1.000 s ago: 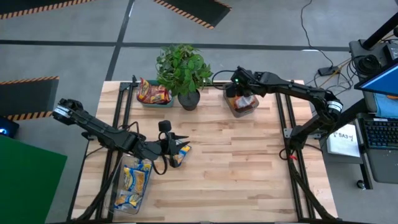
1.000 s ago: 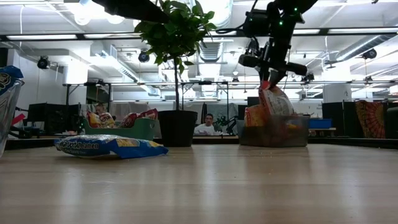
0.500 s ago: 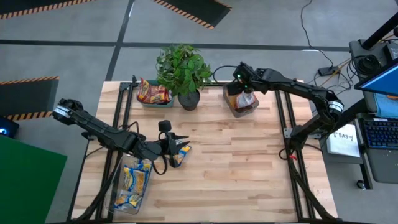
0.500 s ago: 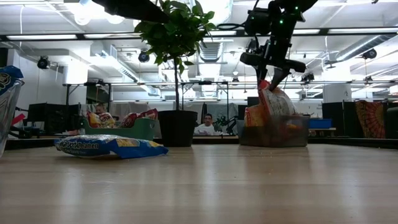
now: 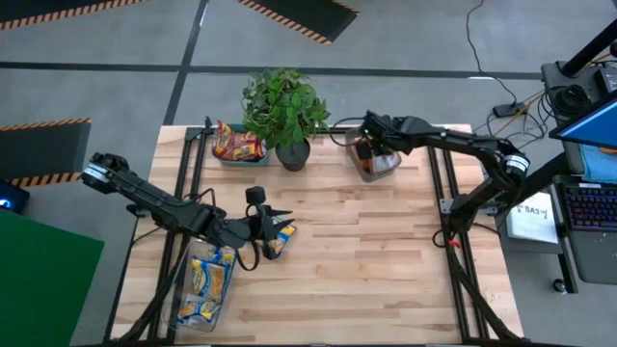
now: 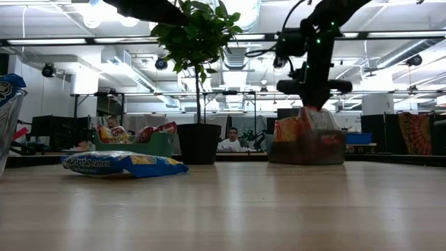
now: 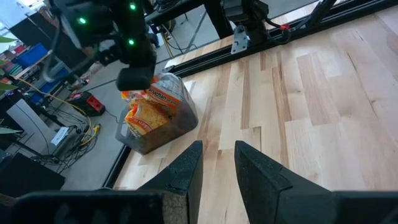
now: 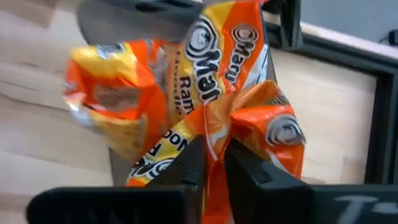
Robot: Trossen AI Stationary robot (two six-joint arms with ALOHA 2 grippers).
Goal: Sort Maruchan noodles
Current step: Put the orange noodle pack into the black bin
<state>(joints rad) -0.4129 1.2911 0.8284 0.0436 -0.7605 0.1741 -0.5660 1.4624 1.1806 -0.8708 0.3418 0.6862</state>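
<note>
My right gripper [image 8: 214, 158] is shut on an orange Maruchan packet [image 8: 217, 68]. It stands low over the clear container [image 6: 306, 148] of orange packets at the table's far right [image 5: 374, 159]. My left gripper [image 7: 217, 155] hangs in the air at mid-left [image 5: 286, 224]. A narrow bare gap shows between its fingers. A blue-and-yellow packet [image 6: 122, 164] lies flat on the table below it [image 5: 279, 241]. My right gripper pinches a crumpled fold of the orange packet's wrapper [image 8: 216, 134] between its two fingers. The fingers [image 6: 311, 101] come from above, slanting down. The packet sits down in the clear container among other orange packets, its top still above the rim.
A potted plant [image 5: 285, 111] stands at the far middle. Beside it is a green bin [image 5: 237, 146] of red packets. A clear bin [image 5: 205, 284] with blue-and-yellow packets sits at the near left. Bare wood [image 5: 376, 260] covers the middle and the near right.
My right gripper has gone down toward the clear container. The orange packet stood well above the rim before and now sits lower in the container. My left arm has kept still.
</note>
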